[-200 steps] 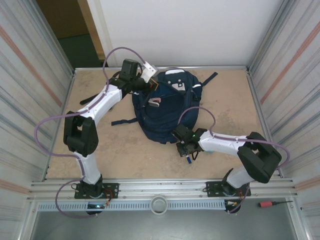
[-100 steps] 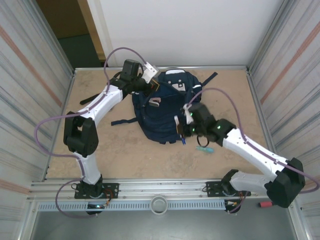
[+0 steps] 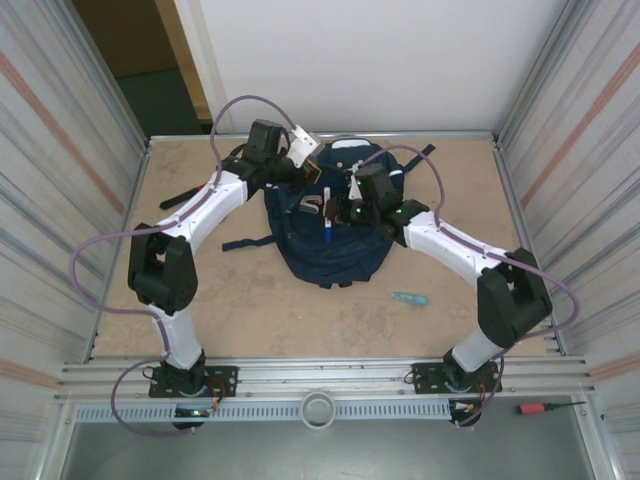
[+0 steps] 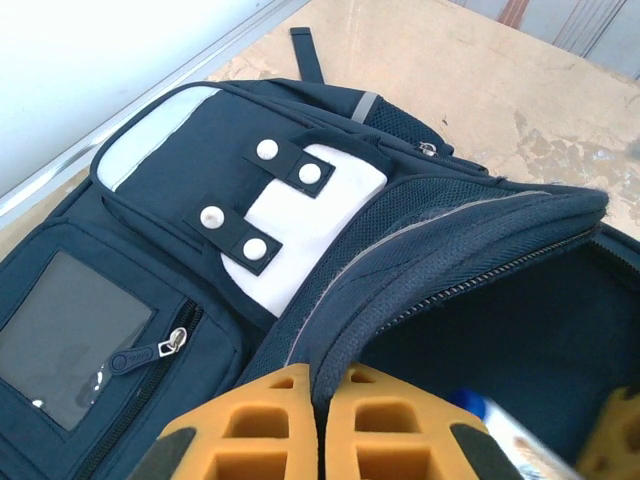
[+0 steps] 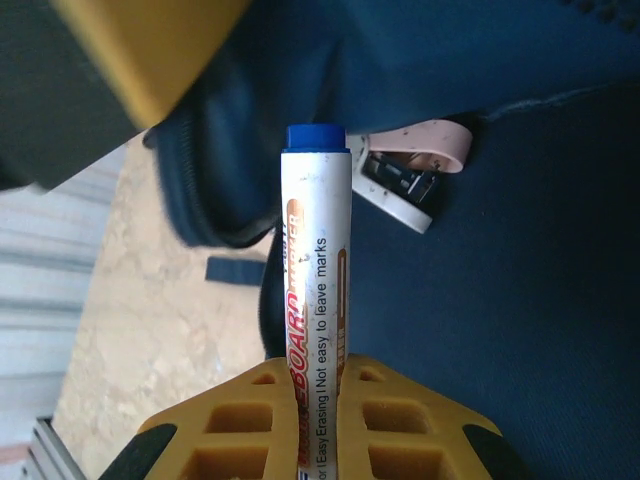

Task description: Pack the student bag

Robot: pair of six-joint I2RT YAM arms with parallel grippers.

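Clamping a whiteboard marker (image 5: 315,270) over the open mouth of the student bag (image 3: 335,255) at upper centre of the top view, the right gripper (image 3: 338,212) was mid-delivery (the left gripper (image 4: 322,415) pinched the bag's zip edge, propping it wide), so next it likely needed to lower and let go inside.

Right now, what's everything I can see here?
bag: one, navy, mid-table, top open
marker: one, white with blue cap, in right claw, over the bag
stapler: one, pink-white, at the bag's opening
teal item: one, on the table, near side of the bag
screwdriver: one, red handle, near rail, right
table: one, tan
left claw: yellow, shut on the bag's rim
right claw: yellow, shut on marker
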